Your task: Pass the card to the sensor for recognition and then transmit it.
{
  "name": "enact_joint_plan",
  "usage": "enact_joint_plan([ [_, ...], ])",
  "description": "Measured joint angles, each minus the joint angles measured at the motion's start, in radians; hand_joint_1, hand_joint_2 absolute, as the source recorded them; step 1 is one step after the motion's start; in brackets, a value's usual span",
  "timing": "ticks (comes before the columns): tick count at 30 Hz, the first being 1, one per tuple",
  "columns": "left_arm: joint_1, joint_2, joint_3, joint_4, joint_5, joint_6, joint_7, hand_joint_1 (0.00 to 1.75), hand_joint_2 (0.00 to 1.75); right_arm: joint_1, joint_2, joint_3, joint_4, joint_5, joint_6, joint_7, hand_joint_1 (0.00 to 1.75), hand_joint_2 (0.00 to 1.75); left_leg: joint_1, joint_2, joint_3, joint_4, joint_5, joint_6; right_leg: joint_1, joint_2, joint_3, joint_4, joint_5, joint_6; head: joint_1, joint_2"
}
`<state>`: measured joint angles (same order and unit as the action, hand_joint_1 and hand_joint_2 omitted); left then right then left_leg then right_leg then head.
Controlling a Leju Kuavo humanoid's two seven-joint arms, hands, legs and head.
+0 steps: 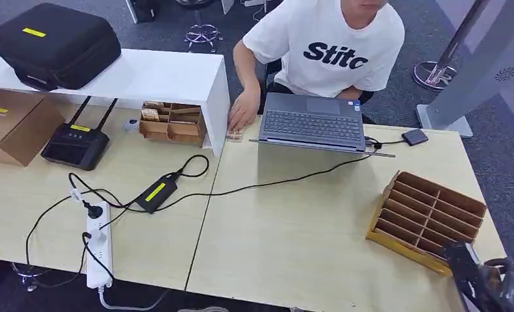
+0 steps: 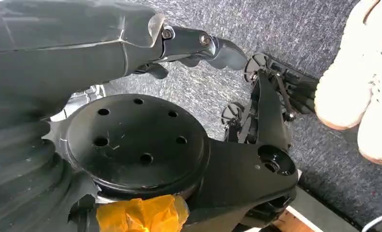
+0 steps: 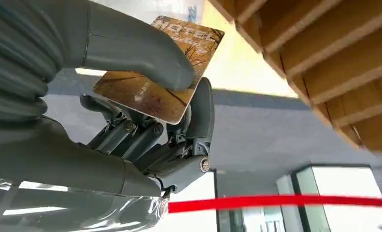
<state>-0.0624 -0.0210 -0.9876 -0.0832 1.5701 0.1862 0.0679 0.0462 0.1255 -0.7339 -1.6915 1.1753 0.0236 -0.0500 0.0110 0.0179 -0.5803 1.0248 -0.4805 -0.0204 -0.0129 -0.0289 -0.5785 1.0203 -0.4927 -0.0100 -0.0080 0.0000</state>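
Right now my right hand has the card pinched between the thick grey thumb on its face and the darker fingers curled under it. The card is brown and gold, a leafy or branch pattern across it, "HOTEL" lettered along its outer edge and a small pale logo near the middle; the thumb covers much of the face, so the rest of the print I cannot read. Just beyond the hand, the wrist view shows the open side of the wooden slotted rack, close to the card but not touching it. From the head view I get what the wrist camera lacks: the rack sits on the table just ahead of my right hand, which is a dark shape cut off at the frame's corner, and the card cannot be made out there. Farther off, across the table, a person rests a hand beside a laptop. My left hand hangs over grey carpet, fingers curled in on nothing.
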Motion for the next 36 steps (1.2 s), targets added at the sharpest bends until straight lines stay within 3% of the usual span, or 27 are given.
enact_joint_plan([
  [16, 0.000, -0.011, 0.021, 0.000, 0.000, -0.003, -0.018, 0.00, 1.75, 0.009, 0.021, 0.114, -0.366, -0.070, -0.180, -0.074, 1.75, 1.75, 0.000, 0.000, 0.000, 0.000, 0.000, 0.000, 0.000, 0.000, 0.000, 0.000, 0.000, 0.000, 0.000, 0.000],
  [20, 0.000, -0.011, 0.021, 0.000, 0.000, -0.010, -0.021, 0.00, 1.75, -0.004, 0.004, 0.238, -0.440, -0.029, -0.213, -0.052, 1.75, 1.75, 0.000, 0.001, 0.000, 0.000, 0.000, 0.000, 0.000, 0.001, 0.000, 0.001, 0.000, 0.000, 0.000, 0.000],
  [24, -0.001, -0.007, 0.020, 0.000, 0.000, -0.022, -0.016, 0.00, 1.75, -0.107, -0.068, 0.437, -0.427, -0.033, -0.121, -0.002, 1.75, 1.75, 0.000, 0.004, 0.000, 0.000, 0.001, 0.000, 0.000, 0.004, 0.000, 0.002, 0.001, -0.001, 0.000, 0.000],
  [27, -0.005, -0.001, 0.019, 0.000, 0.000, -0.028, -0.008, 0.00, 1.75, -0.203, -0.114, 0.569, -0.371, -0.052, -0.092, 0.025, 1.75, 1.75, 0.000, 0.003, 0.001, 0.000, 0.003, 0.001, 0.000, 0.002, 0.000, 0.002, 0.003, 0.001, 0.001, 0.000],
  [30, -0.003, 0.002, 0.018, 0.000, 0.000, -0.029, -0.005, 0.00, 1.75, -0.238, -0.142, 0.635, -0.343, -0.054, -0.094, 0.033, 1.75, 1.75, 0.000, 0.001, 0.000, 0.000, 0.004, 0.001, 0.000, 0.001, 0.000, 0.002, 0.003, 0.001, 0.000, 0.000],
  [36, -0.003, 0.006, 0.018, 0.000, 0.000, -0.029, -0.005, 0.00, 1.75, -0.256, -0.177, 0.684, -0.322, -0.055, -0.097, 0.037, 1.75, 1.75, 0.000, 0.001, -0.001, 0.000, 0.003, 0.001, 0.000, 0.001, 0.000, 0.001, 0.002, 0.001, 0.000, 0.000],
])
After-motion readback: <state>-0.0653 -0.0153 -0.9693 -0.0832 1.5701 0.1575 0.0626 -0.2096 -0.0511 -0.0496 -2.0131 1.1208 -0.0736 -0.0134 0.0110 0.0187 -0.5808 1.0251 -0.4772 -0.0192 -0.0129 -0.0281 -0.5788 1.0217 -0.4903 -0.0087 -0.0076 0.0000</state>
